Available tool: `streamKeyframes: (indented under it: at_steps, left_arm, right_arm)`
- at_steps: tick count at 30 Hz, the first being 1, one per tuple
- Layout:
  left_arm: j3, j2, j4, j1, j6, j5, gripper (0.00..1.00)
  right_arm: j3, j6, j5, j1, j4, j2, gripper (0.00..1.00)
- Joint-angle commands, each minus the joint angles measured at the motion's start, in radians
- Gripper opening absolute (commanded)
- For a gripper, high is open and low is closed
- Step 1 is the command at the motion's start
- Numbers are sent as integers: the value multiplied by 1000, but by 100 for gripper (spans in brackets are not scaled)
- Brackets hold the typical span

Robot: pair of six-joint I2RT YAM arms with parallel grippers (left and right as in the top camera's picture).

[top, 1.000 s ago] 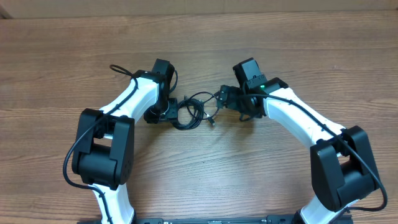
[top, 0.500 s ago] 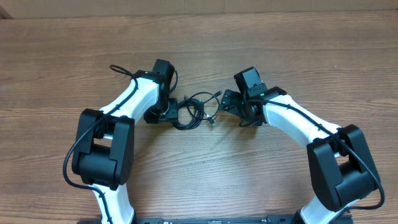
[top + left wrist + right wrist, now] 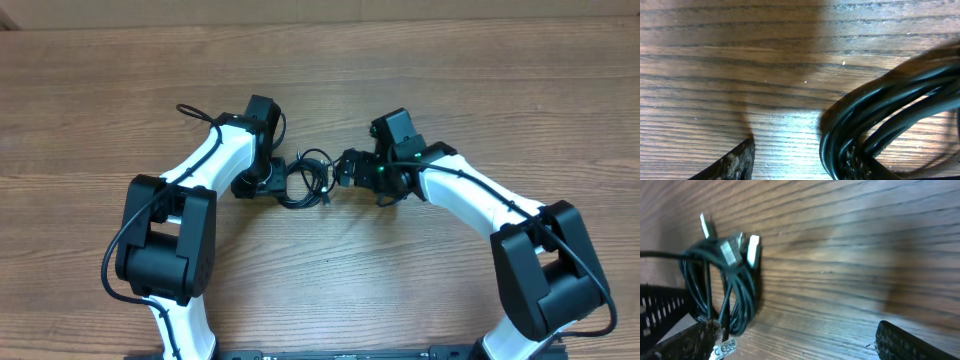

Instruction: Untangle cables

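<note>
Your cables (image 3: 308,178) lie as one small bunched coil of thin black cord on the wooden table (image 3: 330,60), near the middle of the overhead view and directly between the two claws; from the right wrist camera the coil (image 3: 722,292) sits at the left of the picture, its loops stacked together, with several pale metal plug ends (image 3: 754,247) sticking up out of its top and a small white printed tag (image 3: 722,350) at its lower edge; from the left wrist camera the same strands (image 3: 880,115) fill the right side as a thick curved bundle, very close to the lens and partly blurred; the left gripper (image 3: 272,180) is right against the coil's left side, and you can see one of its fingers (image 3: 737,161) at the lower left with bare wood between it and the bundle, so the jaws stand partly apart; the other finger is hidden behind the strands, and you cannot tell whether it touches them, but nothing is clamped between the two; the right gripper (image 3: 346,168) is just beside the coil's right side, pointing at it; its fingers (image 3: 912,341) are spread as wide as they go, one at each lower corner of the right wrist view, with only wood grain between them and nothing held; its left finger sits just beside the coil's lower edge; both white arms bend inward from the near edge of the table towards the coil.
</note>
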Motion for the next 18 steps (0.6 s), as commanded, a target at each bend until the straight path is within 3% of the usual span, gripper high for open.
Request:
streamKeyframes:
  at_steps: [1,14,18]
  left_arm:
    - [-58,64,9,9,-9,-101,57]
    - [-58,64,2,9,-5,-103,58]
    - [-58,64,-3,9,-6,-105,60]
  right_arm:
    - [-6,-43,52,45,11,-3,100]
    - [-6,-36,155,160,134,123,100]
    - [-6,50,257,160,138,123,100]
